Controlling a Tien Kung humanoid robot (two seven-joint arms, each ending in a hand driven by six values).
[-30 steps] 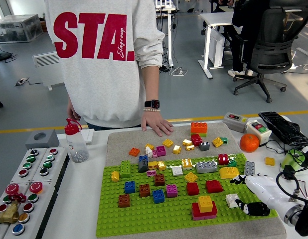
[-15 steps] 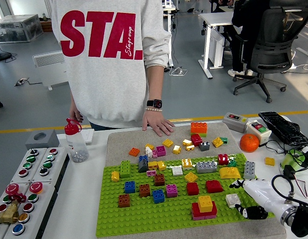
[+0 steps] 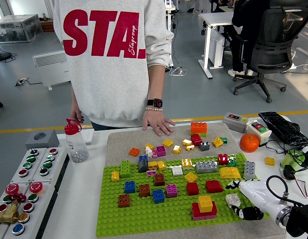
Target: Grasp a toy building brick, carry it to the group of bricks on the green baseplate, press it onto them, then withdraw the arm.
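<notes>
Fingers (image 3: 248, 213) of the robot's right hand (image 3: 251, 199), black-tipped on a white shell, lay loosely apart and grasped nothing as the hand moved in around a white brick to grasp it. Over the past second the hand had edged slightly to the left, toward the middle of the green baseplate (image 3: 144, 214); it rested now at the plate's near right edge, with the small white brick (image 3: 232, 199) just beside its fingertips. That brick sat on the plate and looked free of the fingers, though whether the two touched could not be told.

On the near part of the plate stood the stack that appeared to be the task's target: a yellow brick (image 3: 205, 202) seated on a red brick (image 3: 204, 212) with a pink layer beneath. It stood upright and had not shifted as the hand closed in on the white brick. Other loose bricks lay scattered over the far half of the plate and on the grey mat (image 3: 119, 142) behind it.

Judged from the empty hand and its advance, the white brick was yet to be grasped and the approach was under way. Across the table a person in a grey sweatshirt rested one hand (image 3: 158, 123) flat on the mat's far edge. No left arm was in view.
</notes>
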